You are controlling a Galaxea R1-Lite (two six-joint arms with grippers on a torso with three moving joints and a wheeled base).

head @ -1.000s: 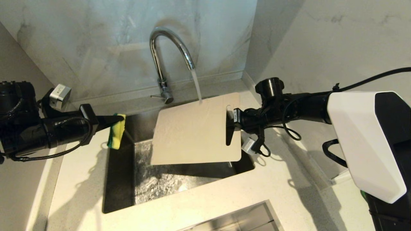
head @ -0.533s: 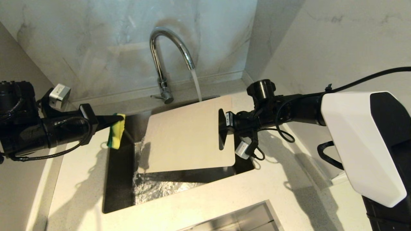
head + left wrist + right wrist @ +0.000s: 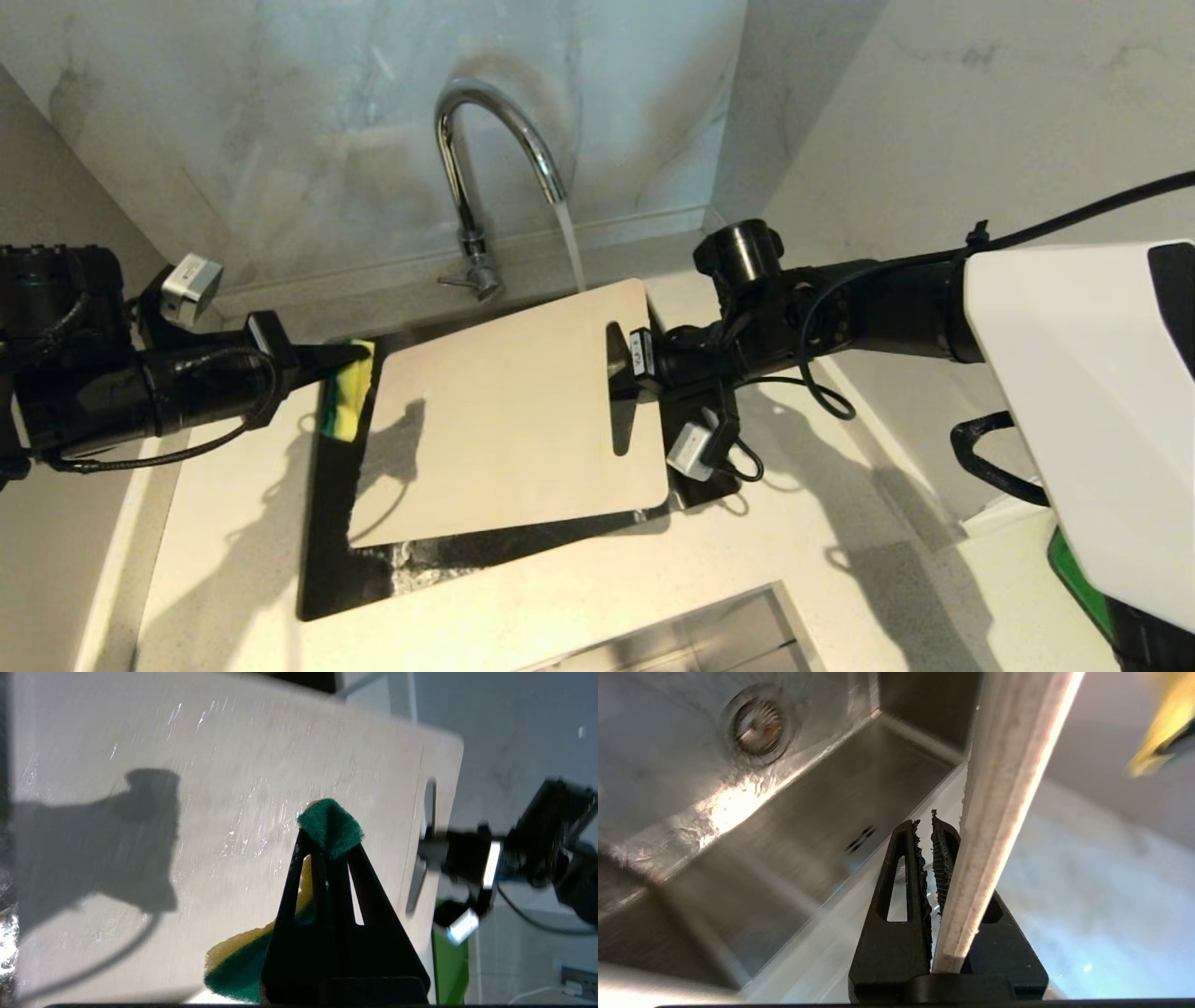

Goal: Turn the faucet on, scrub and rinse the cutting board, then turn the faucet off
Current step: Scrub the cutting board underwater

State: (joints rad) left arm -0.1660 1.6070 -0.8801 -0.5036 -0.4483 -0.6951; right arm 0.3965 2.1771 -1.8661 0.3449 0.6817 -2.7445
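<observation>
**Board over the sink, sponge at its edge**

Nearest us, our right pincer (image 3: 627, 366) clamps the cutting board (image 3: 504, 411) at its handle slot, holding it over the sink (image 3: 322, 579). Our left pincer (image 3: 359, 353) grips the sponge (image 3: 347, 401). Beyond, the faucet (image 3: 485, 168) runs. We judge the wet, edge-held board could slip under scrubbing pressure.

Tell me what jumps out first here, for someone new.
The pale cutting board held nearly flat over the sink, gripped at its slotted end by the right hand. Behind it the faucet is running. The left hand holds a yellow-green sponge at the board's left edge.
</observation>
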